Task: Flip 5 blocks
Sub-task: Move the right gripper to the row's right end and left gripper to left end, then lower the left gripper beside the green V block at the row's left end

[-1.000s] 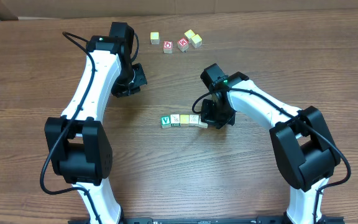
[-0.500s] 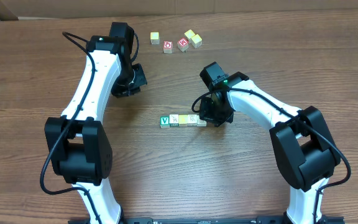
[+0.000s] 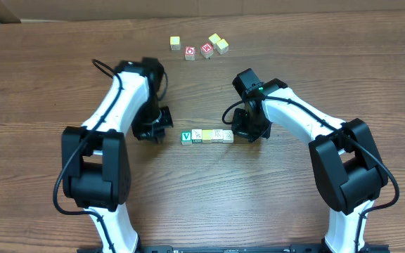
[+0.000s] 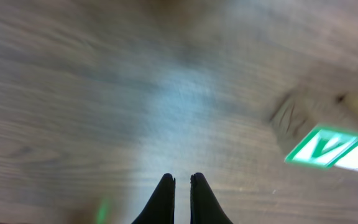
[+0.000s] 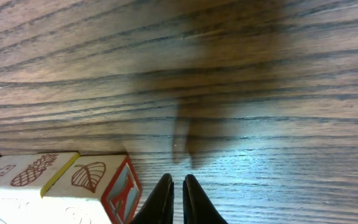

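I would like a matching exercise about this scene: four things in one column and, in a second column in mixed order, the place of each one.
Things:
1. green V block
2. red block
3. left gripper
4. right gripper

Places:
A. beside the right end of the row of blocks
B. at the left end of the row
C. in the far cluster
D. over the bare table, left of the row

Pairs: 1-B, 2-C, 3-D, 4-A

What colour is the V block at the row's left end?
The V block is green and white, clearest in the left wrist view.
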Tool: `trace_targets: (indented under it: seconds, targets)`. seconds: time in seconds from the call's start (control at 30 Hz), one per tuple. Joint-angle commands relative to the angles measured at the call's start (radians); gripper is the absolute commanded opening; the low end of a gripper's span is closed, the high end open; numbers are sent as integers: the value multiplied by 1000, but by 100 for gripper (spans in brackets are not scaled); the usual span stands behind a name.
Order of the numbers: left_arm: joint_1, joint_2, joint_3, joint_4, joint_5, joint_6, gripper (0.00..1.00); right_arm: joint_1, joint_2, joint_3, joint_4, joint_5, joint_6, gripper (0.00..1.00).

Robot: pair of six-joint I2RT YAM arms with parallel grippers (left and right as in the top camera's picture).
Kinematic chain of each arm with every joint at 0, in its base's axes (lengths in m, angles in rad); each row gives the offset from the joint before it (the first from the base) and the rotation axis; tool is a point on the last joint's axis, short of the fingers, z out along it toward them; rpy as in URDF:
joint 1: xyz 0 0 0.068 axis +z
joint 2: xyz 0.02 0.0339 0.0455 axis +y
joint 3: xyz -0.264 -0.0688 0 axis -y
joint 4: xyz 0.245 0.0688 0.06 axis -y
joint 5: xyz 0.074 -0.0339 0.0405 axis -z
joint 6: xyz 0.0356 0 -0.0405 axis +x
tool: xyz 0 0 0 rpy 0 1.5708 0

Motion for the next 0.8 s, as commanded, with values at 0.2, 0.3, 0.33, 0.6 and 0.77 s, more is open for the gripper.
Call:
trace_targets:
  seconds: [0.2,0.3,0.33,0.6,0.77]
  targets:
    - [-93,-192,-52,50,27,-72,4,-1,-21,5,2,52,-3,10]
    - [-185,-312,-152,154,-83,-186,4,-1,-21,5,6,52,-3,10]
    - [-216,-337,-188,185,-101,-212,4,-1,-21,5,6,52,-3,10]
    - [-343,-340,-392,381,-105,-307,4,-1,-21,5,8,60,-3,10]
    - [-335,-339,-456,454,-168,-333,4,-1,-21,5,6,63,-3,10]
